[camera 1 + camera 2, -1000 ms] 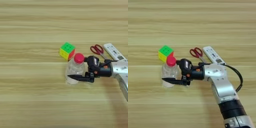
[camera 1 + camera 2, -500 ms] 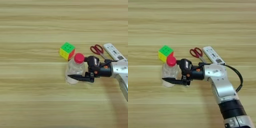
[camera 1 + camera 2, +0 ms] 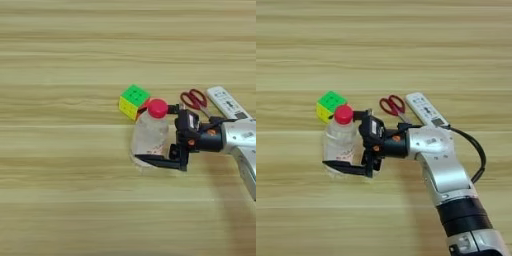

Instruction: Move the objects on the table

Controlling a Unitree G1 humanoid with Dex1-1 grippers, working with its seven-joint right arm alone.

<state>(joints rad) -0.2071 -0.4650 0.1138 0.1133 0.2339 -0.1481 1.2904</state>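
— Wooden table [image 3: 60,60]; where's the bottle [image 3: 149,140]?
— Upright between the gripper [image 3: 348,142] jaws, which are open around it (cube [image 3: 133,101] just beyond).
— Advice?
— Close the jaws, then lift straight, avoid nudging the cube.

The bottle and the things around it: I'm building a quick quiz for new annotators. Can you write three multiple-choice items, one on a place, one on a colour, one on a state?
1. What lies right of the scissors?
A. the puzzle cube
B. the remote control
C. a mug

2. What colour is the bottle's cap?
A. red
B. blue
C. white

3. How does the bottle stand?
A. lying on its side
B. upside down
C. upright, cap on top

Answers:
1. B: the white remote control lies just right of the red-handled scissors, while the puzzle cube sits left.
2. A: the clear bottle carries a red cap.
3. C: it stands upright on the table, with the right gripper set on either side of it.
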